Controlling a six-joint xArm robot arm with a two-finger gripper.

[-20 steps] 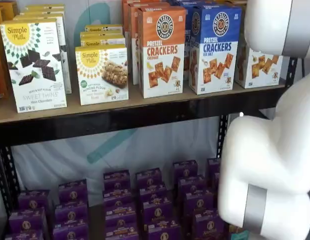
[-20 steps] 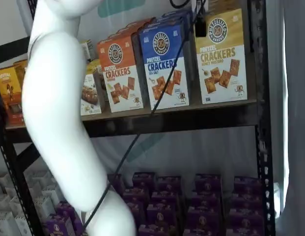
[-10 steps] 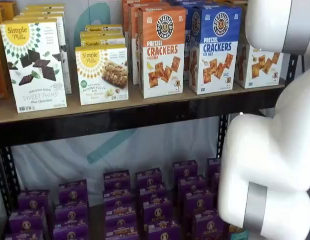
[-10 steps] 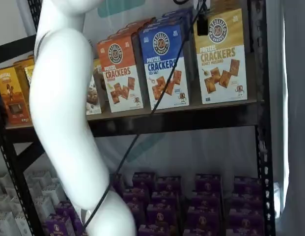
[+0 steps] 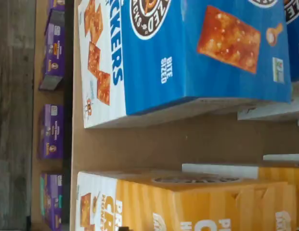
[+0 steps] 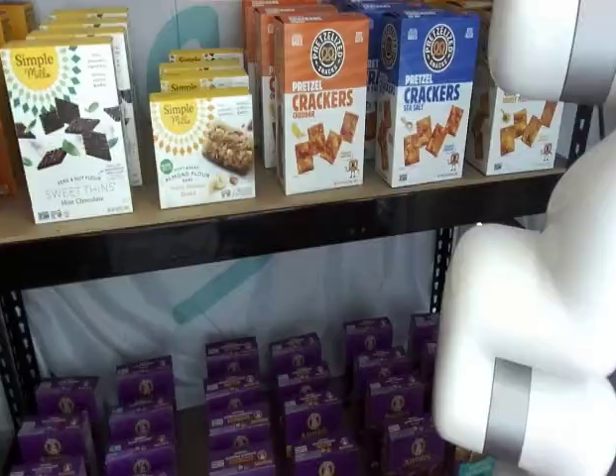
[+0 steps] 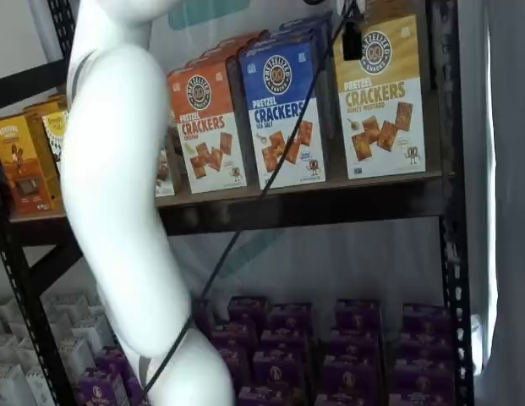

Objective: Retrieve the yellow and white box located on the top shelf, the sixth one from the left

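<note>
The yellow and white box stands upright at the right end of the top shelf. In the other shelf view the white arm hides most of this box. My gripper shows only as a black finger with a cable, hanging from the view's top edge in front of the box's upper left corner. Its jaws stand wide and hold nothing. The wrist view looks down on the yellow box and on the bare shelf board beside it.
A blue Pretzel Crackers box stands right beside the yellow one, and an orange one stands further left. White Simple Mills boxes fill the left part of the shelf. Purple boxes sit on the lower level. A black upright borders the right end.
The white arm link has swung to the right in a shelf view. The black finger has shifted slightly right, nearer the yellow box's top. The boxes have not moved.
</note>
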